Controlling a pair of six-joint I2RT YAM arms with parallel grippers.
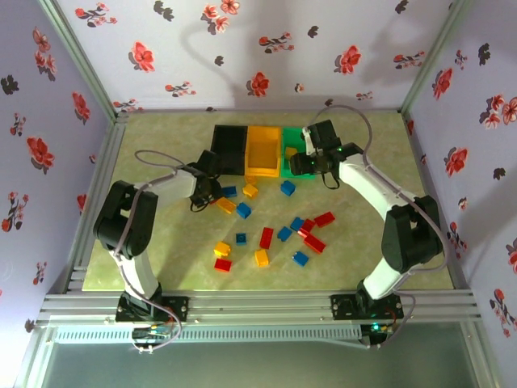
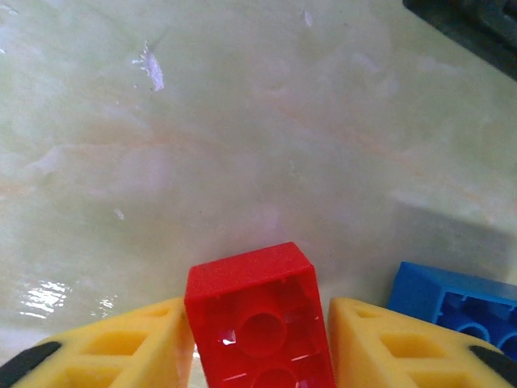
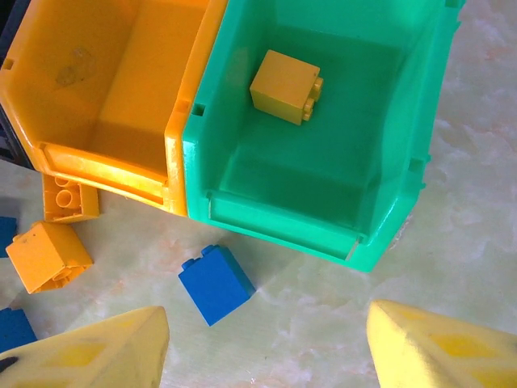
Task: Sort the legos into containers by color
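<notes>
Red lego (image 2: 254,323) is between the fingers of your left claw (image 2: 258,311), bottom centre of the left wrist view, w/ a blue lego (image 2: 452,303) just beside it at lower right. Your right claw (image 3: 266,315) is spread wide, near the green bin (image 3: 275,214). One yellow lego (image 3: 284,85) lies inside that bin.

- We see a pale green, marbled tabletop (image 1: 182,275) with a glossy sheen; close up, it (image 2: 242,121) carries bright glints of light and faint pinkish veins (image 3: 460,242).
- We see lavender wallpaper printed with red and black flowers covering the back wall (image 1: 242,56), the left wall (image 1: 40,121) and the right wall (image 1: 485,162).
- Slanting grey metal posts (image 1: 81,61) stand at the two back corners.
- A silver aluminium rail frame (image 1: 258,305) runs along the table's near edge.
- Just below it lies a white ribbed strip (image 1: 242,333), then a flat grey surface (image 1: 258,364).
</notes>
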